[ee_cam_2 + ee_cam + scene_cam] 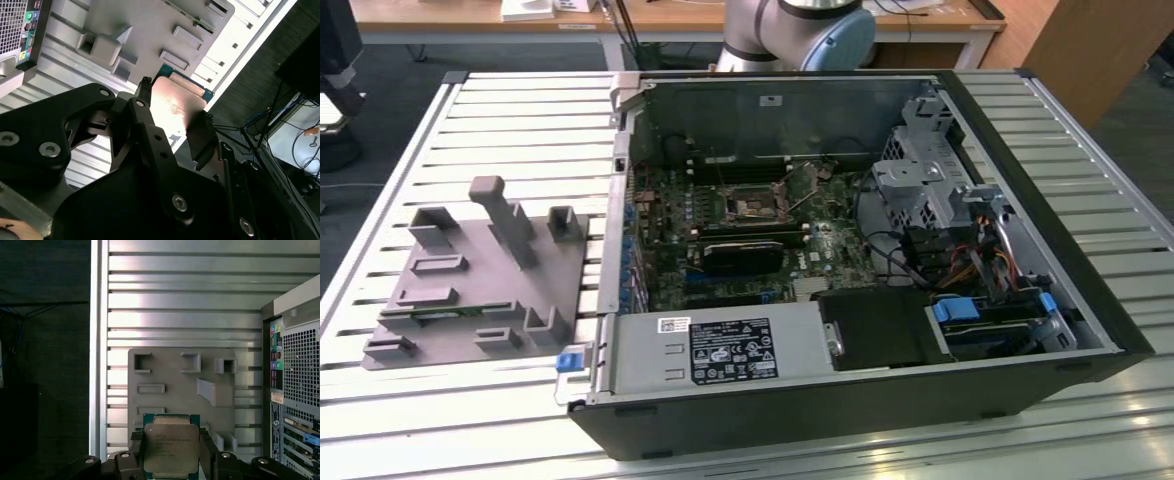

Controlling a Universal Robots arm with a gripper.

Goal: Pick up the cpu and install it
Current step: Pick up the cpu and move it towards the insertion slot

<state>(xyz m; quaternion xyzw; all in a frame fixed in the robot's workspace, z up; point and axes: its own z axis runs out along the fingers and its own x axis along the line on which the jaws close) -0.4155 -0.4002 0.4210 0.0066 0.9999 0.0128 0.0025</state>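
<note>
The slatted worktop (520,130) carries an open computer case (854,425) on the exterior view's right and a grey plastic fixture (467,275) with upright posts on its left. The fixture's edge lies just beside the case's wall. Bare slats run around the fixture's other sides, and in the first wrist view the worktop ends at a straight metal rim with dark floor (45,365) past it. Inside the case the motherboard socket (757,207) lies hemmed in by the standing walls, with cables (901,262) and a drive cage (914,175) near it. The tool (171,452) is closed on the cpu (171,447), with a dark finger (136,452) pressed against each of two opposite edges and the metal top facing the camera. In both wrist views the cpu hangs clear above the worktop, seen against the fixture's edge and apart from the case.
</note>
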